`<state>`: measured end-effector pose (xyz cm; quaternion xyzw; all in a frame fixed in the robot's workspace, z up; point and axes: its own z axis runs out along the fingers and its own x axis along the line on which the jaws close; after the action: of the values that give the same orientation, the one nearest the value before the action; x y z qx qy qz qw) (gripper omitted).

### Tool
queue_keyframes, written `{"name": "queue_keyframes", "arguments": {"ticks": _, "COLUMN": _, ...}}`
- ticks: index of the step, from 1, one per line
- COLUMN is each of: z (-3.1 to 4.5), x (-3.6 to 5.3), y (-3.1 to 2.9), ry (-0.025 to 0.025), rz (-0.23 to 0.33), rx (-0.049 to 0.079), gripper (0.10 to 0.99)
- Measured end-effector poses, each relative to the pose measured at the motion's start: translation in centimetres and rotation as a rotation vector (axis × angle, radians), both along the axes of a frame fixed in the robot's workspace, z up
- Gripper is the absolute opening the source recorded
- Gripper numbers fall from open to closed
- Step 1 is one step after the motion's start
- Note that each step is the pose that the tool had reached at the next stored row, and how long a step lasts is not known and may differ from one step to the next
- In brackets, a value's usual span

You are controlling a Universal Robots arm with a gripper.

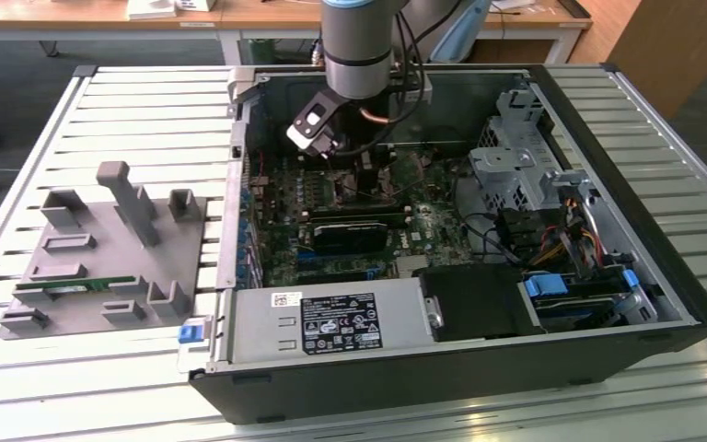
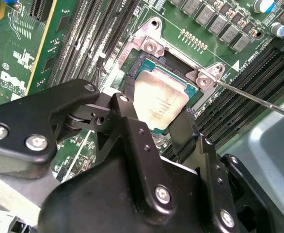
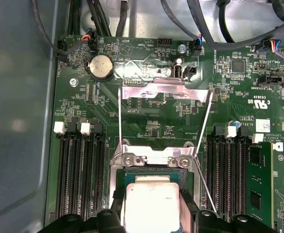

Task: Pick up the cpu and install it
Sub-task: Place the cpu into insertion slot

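Observation:
In both wrist views the cpu, a flat square chip with a silver-grey top, lies level in the open socket on the green motherboard. My gripper hangs right over it, one black finger against each of two opposite sides, shut on the chip. The socket's metal load plate is swung up and its wire lever stands free. In the exterior view my gripper reaches down into the computer case, over the board's upper middle, and covers the cpu.
Black memory slots run along both sides of the socket. A black block sits just below my gripper, a power supply at the case front, a drive cage on the exterior view's right. A grey fixture holding a green memory stick is outside.

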<state>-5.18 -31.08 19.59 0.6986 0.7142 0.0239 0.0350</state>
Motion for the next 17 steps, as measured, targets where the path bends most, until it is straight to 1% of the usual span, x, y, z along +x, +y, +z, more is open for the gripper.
{"name": "queue_keyframes", "arguments": {"ticks": 3, "z": 0.08, "x": 0.01, "y": 0.01, "ry": -0.0004, "rz": -0.008, "rx": 0.001, "gripper": 0.533}}
{"name": "queue_keyframes", "arguments": {"ticks": 7, "z": 0.09, "x": 0.0, "y": -0.02, "ry": -0.0002, "rz": -0.038, "rx": 0.0, "gripper": 0.533}}
{"name": "queue_keyframes", "arguments": {"ticks": 17, "z": -0.13, "x": 0.05, "y": -0.08, "ry": -0.0001, "rz": -0.041, "rx": 0.0, "gripper": 0.533}}
